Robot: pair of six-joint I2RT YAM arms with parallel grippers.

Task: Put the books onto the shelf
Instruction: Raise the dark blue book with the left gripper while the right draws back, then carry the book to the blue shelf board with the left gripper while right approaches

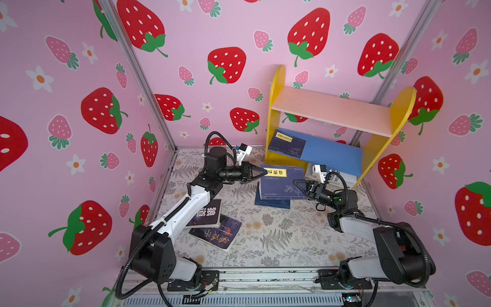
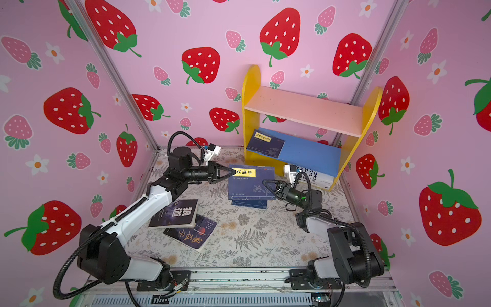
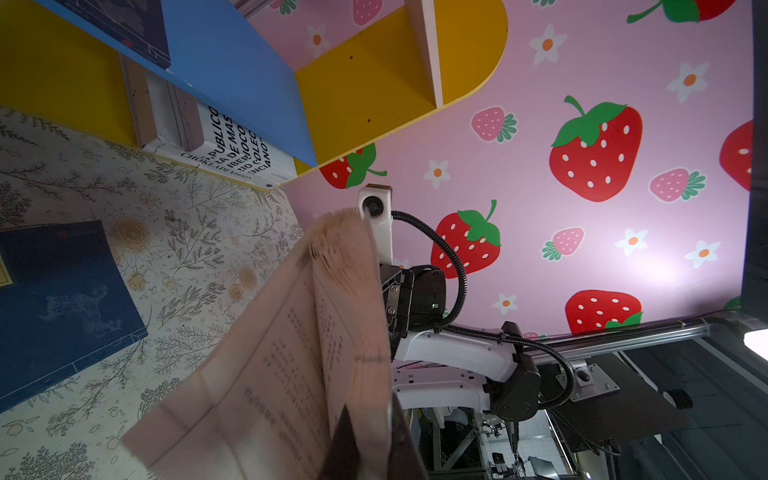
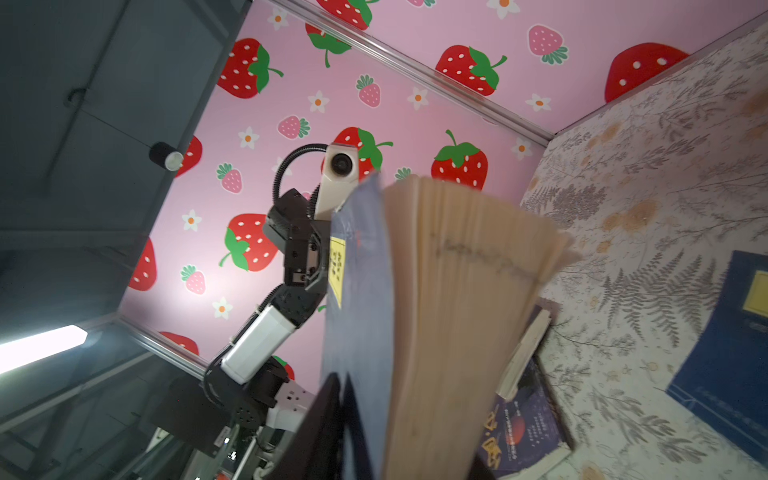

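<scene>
over at the right of both top views, the shelf has one shelved navy book lying flat on the left end of its blue lower board. the two white books sit underneath that board, down at the shelf's foot. the pink upper board is bare.

so i'd call it a bit under halfway, if the white ones count as put away. two dark books overlap on the table at lower left of centre, partly under my left arm. a spare navy book lies flat mid-frame, and the lifted navy book hangs right above it between my two grippers.

left gripper is clamped on the lifted book's left edge, right by the yellow label. right gripper comes in from the right with its tips still closing on the opposite side. its wrist view shows the cover and the fanned pages running out from between the fingers, so i read that as a grip in the making, not a firm one yet. neither gripper touches anything else that i can see. my guess: four books to go, this one first.
</scene>
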